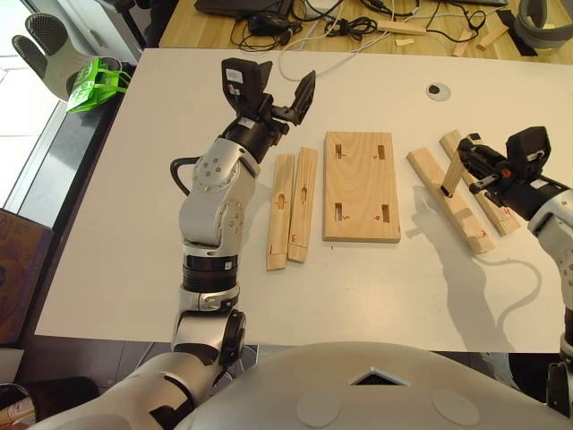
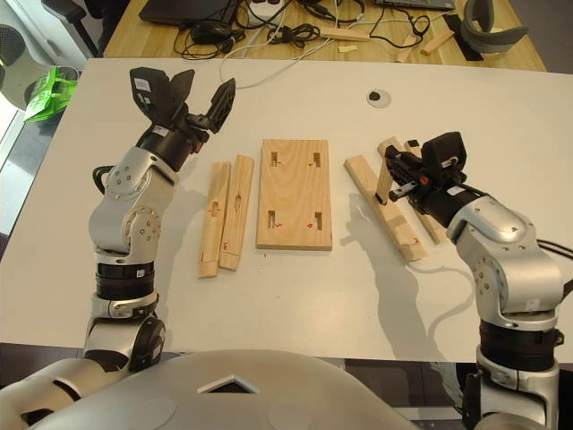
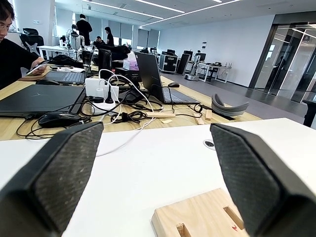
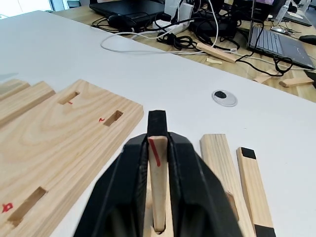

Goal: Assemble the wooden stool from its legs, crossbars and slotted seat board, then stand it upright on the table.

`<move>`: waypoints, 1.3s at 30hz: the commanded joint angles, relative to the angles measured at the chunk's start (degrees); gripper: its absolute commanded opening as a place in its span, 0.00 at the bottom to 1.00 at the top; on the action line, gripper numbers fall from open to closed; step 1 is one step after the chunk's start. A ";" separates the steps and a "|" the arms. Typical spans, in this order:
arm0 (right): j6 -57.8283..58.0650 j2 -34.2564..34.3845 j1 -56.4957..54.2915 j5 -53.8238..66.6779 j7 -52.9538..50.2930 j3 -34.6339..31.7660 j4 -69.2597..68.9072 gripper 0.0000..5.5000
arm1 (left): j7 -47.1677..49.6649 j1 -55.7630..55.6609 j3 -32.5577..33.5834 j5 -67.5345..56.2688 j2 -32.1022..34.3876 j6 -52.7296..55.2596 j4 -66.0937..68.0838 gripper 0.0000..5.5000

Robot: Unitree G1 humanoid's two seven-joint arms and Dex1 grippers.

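White surface (image 1: 134, 224): wide bare stretches on the left side and along the near edge. The far edge abuts a wooden desk (image 1: 206, 31) strewn with cables. A white cable (image 1: 313, 63) crosses that edge onto the surface, and a round grommet (image 1: 437, 90) sits behind the parts on the right.

Seat board (image 1: 362, 186): flat at mid-surface with four slots facing up, long edges running away from us. It is well in from every edge of the surface.

Left pair of legs (image 1: 292, 209): flat, side by side and touching, just beside the board's left edge with a narrow gap.

Right pair of legs (image 1: 450, 202): flat and angled, apart from the board's right edge.

Left pincer (image 1: 273, 90): fingers spread wide and holding nothing, raised over bare surface behind the left legs.

Right pincer (image 1: 467, 164): clamped on a crossbar (image 4: 158, 187), held nearly upright over the inner right leg. The crossbar's lower end meets that leg; we cannot tell whether it sits in the slot.
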 commanded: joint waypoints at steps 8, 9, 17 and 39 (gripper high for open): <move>-8.86 4.28 2.35 -7.74 -2.73 1.62 7.94 0.08 | -0.05 -0.23 -0.51 0.49 0.23 1.05 -0.59 0.73; -11.62 5.54 1.81 -8.50 -3.52 1.26 9.15 0.08 | 0.01 -0.24 -0.56 0.48 0.14 1.08 -0.63 0.73; -21.54 14.27 0.96 -8.18 -7.65 -1.14 21.88 0.08 | -0.20 -0.76 -0.60 0.30 0.38 1.62 -0.46 0.73; -24.05 16.92 6.51 -5.97 -7.65 -1.21 21.74 0.08 | -0.42 -0.58 -0.81 0.48 0.27 2.04 -0.60 0.73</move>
